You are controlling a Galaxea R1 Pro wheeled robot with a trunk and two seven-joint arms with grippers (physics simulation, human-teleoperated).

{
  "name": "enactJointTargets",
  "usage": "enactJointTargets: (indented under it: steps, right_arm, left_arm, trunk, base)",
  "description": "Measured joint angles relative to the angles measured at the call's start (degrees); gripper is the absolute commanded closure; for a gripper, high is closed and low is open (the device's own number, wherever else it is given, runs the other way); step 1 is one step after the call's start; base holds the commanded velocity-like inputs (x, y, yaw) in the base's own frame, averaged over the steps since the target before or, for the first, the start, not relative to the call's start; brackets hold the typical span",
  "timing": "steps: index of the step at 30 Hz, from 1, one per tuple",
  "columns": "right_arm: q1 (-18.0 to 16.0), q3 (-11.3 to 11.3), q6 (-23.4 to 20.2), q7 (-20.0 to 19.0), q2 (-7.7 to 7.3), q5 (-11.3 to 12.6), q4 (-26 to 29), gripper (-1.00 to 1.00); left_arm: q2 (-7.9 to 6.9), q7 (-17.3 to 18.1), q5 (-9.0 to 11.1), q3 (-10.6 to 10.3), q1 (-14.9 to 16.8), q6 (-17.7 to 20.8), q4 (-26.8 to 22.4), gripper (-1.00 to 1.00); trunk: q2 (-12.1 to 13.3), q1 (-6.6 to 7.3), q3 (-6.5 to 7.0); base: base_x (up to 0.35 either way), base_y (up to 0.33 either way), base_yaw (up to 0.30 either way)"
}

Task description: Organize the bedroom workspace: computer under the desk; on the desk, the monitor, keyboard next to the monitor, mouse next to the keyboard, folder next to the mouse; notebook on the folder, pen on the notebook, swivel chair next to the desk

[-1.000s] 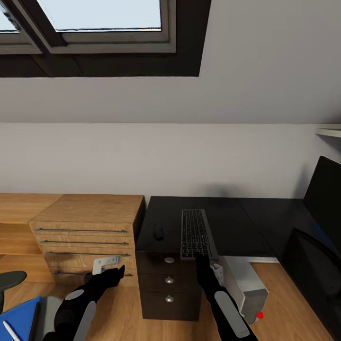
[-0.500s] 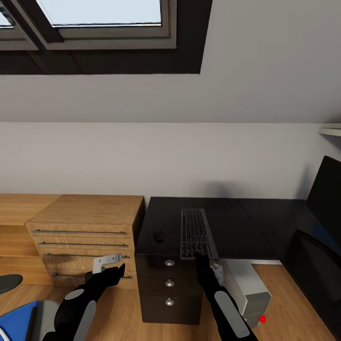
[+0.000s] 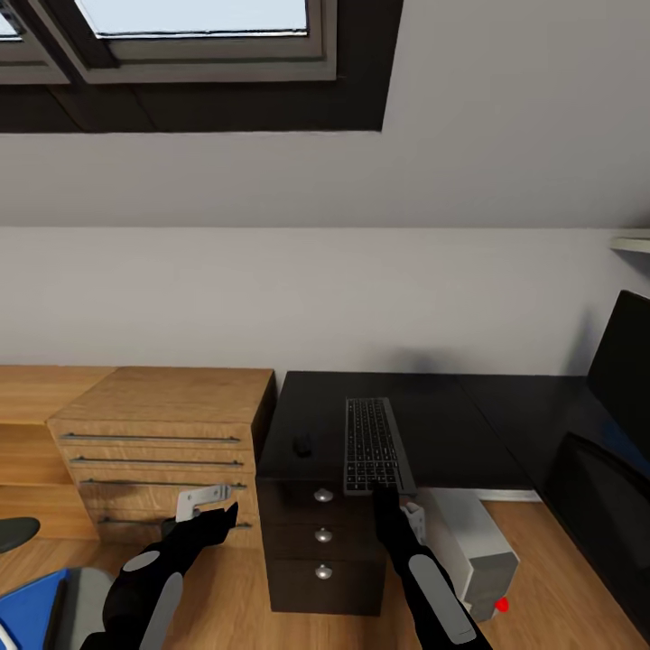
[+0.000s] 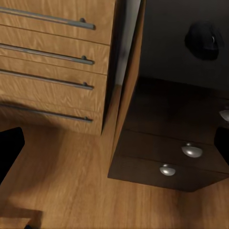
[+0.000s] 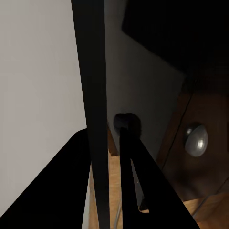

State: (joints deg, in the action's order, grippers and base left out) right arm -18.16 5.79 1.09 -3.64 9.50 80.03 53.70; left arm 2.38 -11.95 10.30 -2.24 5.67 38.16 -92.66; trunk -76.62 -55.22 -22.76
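head view: high, facing forward and down over the counter (image 3: 451,424)
left wrist view: close, facing the drawer unit (image 4: 181,143)
right wrist view: very close, at the counter's edge
shared: drawer knobs (image 3: 322,496)

No text, label, brand, number or sign can be read in any of the views. The keyboard (image 3: 375,445), held in the right gripper above the desk's front edge, shows only rows of pale flecks on its keys, too small to make out as characters. The computer (image 3: 471,549) carries just a plain red dot low on its front, with no lettering.
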Motion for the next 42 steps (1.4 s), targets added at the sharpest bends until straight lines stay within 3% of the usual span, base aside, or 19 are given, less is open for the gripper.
enactJointTargets:
  steps: [9,24,25,42]
  right_arm:
    - [0.00,0.01,0.10,0.11,0.00,-0.06,0.04,1.00]
    - [0.00,0.00,0.04,0.32,-0.04,-0.13,0.10,1.00]
    - [0.00,0.00,0.02,0.32,-0.03,-0.13,0.10,-1.00]
    - [0.00,-0.05,-0.06,0.43,-0.09,-0.12,0.11,-1.00]
  left_arm:
    - [0.00,-0.02,0.00,0.00,0.00,0.04,0.00,-1.00]
    - [-0.08,0.15,0.08,0.02,0.00,0.12,0.00,-1.00]
    - [-0.08,0.15,0.08,0.02,0.00,0.13,0.00,-1.00]
    - [-0.09,0.24,0.09,0.00,0.00,0.13,0.00,-1.00]
  trunk:
    - [-3.61,-1.98,-1.62]
    - [-3.63,-1.98,-1.62]
    - [-3.63,-1.98,-1.62]
    - [-3.63,-1.99,-1.62]
  base:
    - [0.000,0.000,0.000]
    - [0.000,0.000,0.000]
    - [0.000,0.000,0.000]
    - [-0.003,0.000,0.000]
